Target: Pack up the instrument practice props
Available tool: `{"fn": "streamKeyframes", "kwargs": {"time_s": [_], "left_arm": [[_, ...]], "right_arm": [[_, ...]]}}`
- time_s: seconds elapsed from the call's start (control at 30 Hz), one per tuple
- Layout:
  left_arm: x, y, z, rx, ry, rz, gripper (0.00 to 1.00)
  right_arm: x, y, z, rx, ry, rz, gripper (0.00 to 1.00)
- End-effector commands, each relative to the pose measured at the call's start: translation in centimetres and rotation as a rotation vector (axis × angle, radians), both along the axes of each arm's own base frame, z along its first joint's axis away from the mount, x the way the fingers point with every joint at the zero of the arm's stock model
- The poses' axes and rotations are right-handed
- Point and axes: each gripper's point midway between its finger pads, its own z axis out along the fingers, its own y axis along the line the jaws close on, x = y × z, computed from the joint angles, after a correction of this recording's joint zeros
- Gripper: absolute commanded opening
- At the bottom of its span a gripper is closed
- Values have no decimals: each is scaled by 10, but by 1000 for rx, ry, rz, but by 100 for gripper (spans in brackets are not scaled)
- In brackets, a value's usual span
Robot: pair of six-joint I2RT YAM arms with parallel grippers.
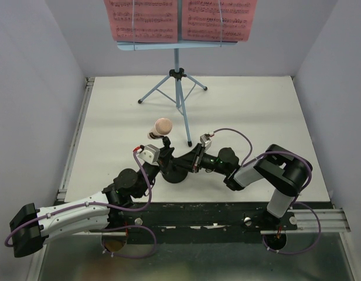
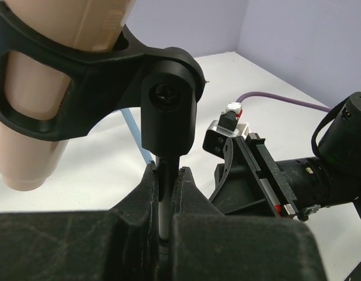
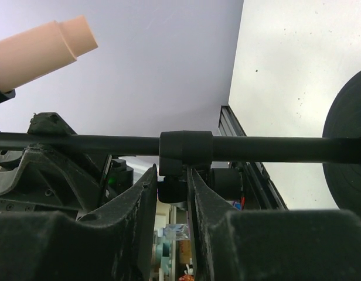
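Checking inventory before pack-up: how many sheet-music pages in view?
2. Both pink, side by side on the desk of the light-blue music stand at the far side: left page, right page. Tops are cropped; others stacked behind would be hidden.

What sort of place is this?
Probably a robot test booth: plain walls box in a white table, two robot arms are bolted at its near edge, and the music stand and toy microphone look like props.

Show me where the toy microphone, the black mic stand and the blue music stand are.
toy microphone (image 1: 163, 124), top view, its rounded end.
mic stand (image 3: 268, 149), right wrist view, its black pole.
music stand (image 1: 177, 74), top view, the hub above its legs.
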Motion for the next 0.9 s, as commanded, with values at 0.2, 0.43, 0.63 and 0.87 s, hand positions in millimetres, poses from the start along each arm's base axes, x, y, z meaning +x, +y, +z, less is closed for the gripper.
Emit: {"fn": "streamKeyframes", "kwargs": {"time_s": [0.2,0.43,0.63,0.87], "left_arm": [[-1,-3,2,-23,2,-4,0],[-3,-2,6,-27,-7,-8,0],[-5,-4,4,-27,-4,-28,0],[-8,-9,2,-6,-2,-57,0]], "right_arm": [[-20,-2,39,142,-120,102,41],[-22,-4,36,139,-122,108,32],[-20,-1,37,128,-151,106,2],[-7,7,30,-100,-340,89,1]]}}
